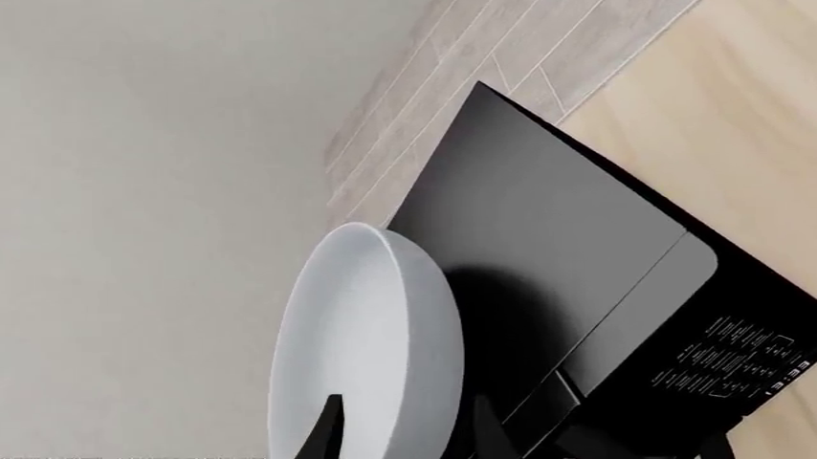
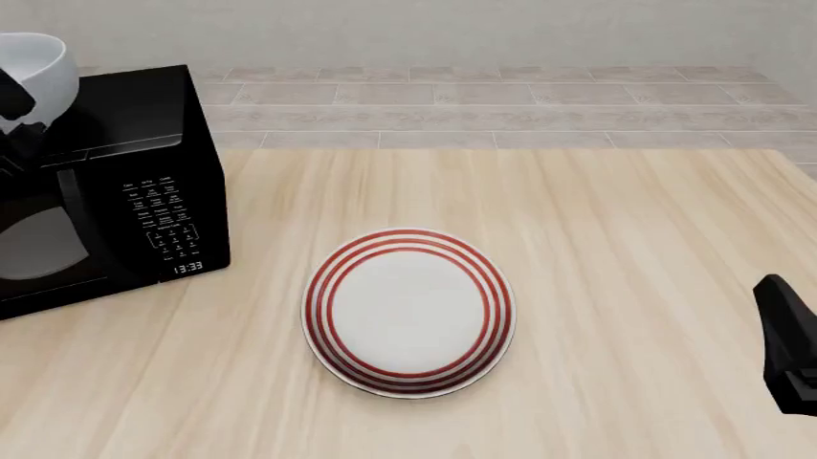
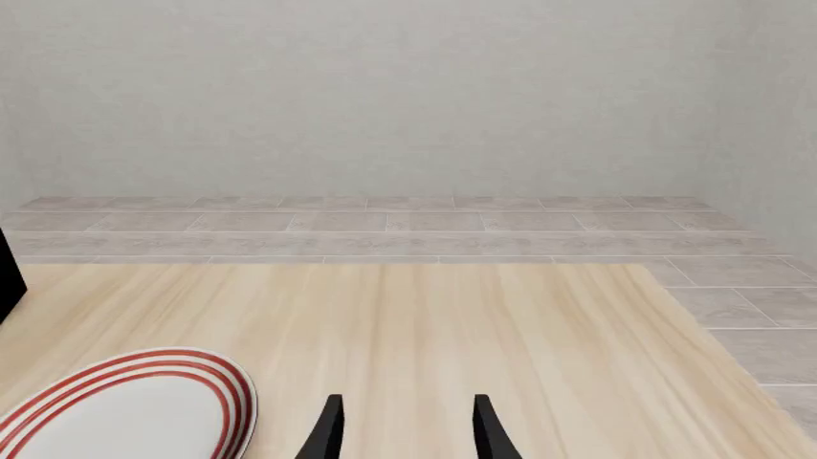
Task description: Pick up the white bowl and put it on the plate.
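Observation:
The white bowl [image 2: 33,59] rests upright on the black microwave's top at the far left. My left gripper [image 2: 15,103] is open around its rim. In the left wrist view the bowl [image 1: 364,344] appears on edge, one finger inside it and one outside, with the left gripper [image 1: 406,438] open around its wall. The red-ringed plate [image 2: 408,311] lies flat and bare at the table's middle. My right gripper [image 2: 782,325] stays low at the right edge, well right of the plate. In the right wrist view the right gripper [image 3: 406,432] is open and holds nothing, with the plate [image 3: 128,411] off to one side.
A black microwave [image 2: 128,182] with a keypad and a clock display stands at the table's left, under the bowl; the left wrist view shows its top [image 1: 549,229]. A tiled floor and a grey wall lie beyond the table's far edge.

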Robot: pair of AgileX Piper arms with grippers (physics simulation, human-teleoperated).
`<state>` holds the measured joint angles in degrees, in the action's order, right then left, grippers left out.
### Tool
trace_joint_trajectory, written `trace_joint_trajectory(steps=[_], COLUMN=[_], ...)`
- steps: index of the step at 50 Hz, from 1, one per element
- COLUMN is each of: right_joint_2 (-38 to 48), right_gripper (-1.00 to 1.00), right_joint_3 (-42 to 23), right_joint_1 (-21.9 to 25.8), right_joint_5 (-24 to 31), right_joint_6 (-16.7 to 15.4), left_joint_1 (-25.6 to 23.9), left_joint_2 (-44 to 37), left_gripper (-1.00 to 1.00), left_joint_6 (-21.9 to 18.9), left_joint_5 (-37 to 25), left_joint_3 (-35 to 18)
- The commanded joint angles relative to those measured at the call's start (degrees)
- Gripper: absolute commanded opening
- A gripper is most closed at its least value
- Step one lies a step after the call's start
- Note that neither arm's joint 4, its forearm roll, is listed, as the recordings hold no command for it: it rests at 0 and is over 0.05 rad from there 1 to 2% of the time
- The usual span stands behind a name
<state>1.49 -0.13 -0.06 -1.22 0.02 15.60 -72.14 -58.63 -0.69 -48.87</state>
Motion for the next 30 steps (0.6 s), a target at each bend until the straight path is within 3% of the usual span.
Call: trace_joint_trajectory(steps=[1, 25, 26, 30], right_joint_2=[-0.48, -0.49, -0.46, -0.49], right_gripper=[1.00, 1.00, 1.00, 1.00], right_joint_3=[-0.10, -0.10, -0.10, -0.10], right_joint_1=[0.06, 0.06, 0.07, 0.06], right_joint_5=[0.55, 0.55, 0.54, 0.55], right_joint_6=[0.00, 0.00, 0.00, 0.01], left_joint_1=[0.64, 2.41, 2.42, 1.87], left_joint_2=[-2.24, -6.59, -6.58, -5.80], left_gripper=[1.00, 1.00, -1.00, -1.00], left_joint_6=[0.06, 0.52, 0.61, 0.91], left_joint_5=[1.60, 4.39, 4.39, 3.14], left_joint_3=[-0.28, -0.57, -0.59, 0.03])
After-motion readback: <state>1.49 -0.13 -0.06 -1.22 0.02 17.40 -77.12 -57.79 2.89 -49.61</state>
